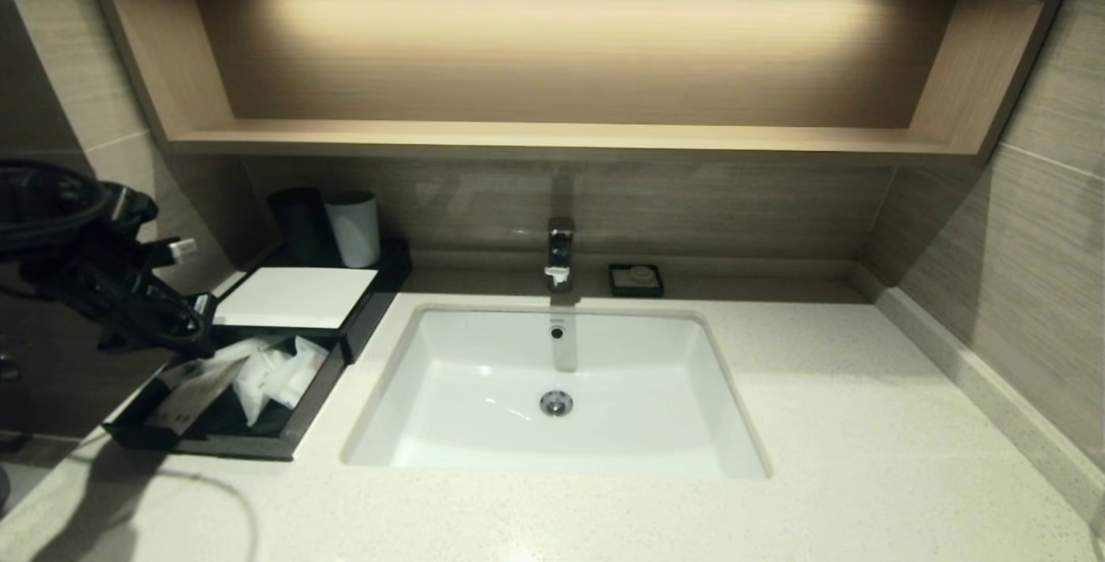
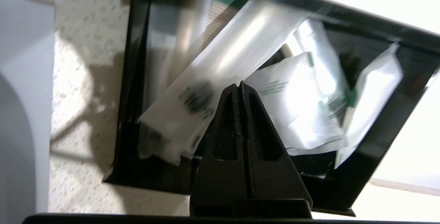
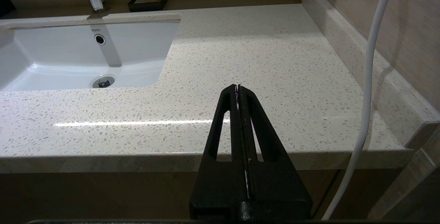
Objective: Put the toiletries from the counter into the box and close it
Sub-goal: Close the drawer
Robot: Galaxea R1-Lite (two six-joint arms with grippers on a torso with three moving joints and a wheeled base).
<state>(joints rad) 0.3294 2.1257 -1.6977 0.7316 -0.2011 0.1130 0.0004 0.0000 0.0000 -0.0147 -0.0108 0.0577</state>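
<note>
The black box with its white top panel (image 1: 293, 296) stands at the left of the counter (image 1: 820, 424). Its front drawer (image 1: 198, 445) is pulled out. Several translucent white packets (image 1: 268, 372) lie heaped inside it. The left wrist view shows a long slim one (image 2: 240, 45) and flat pouches with green print (image 2: 302, 107) inside the drawer's black walls. My left gripper (image 2: 239, 84) is shut and empty, just above the packets. My left arm (image 1: 104, 286) hangs over the drawer's left side. My right gripper (image 3: 237, 86) is shut and empty, off the counter's front edge.
A white sink (image 1: 552, 389) with a faucet (image 1: 559, 251) sits mid-counter. A small black soap dish (image 1: 635, 279) stands behind it. A black cup (image 1: 298, 225) and a white cup (image 1: 354, 228) stand behind the box. A white cable (image 3: 367, 79) hangs by the right wall.
</note>
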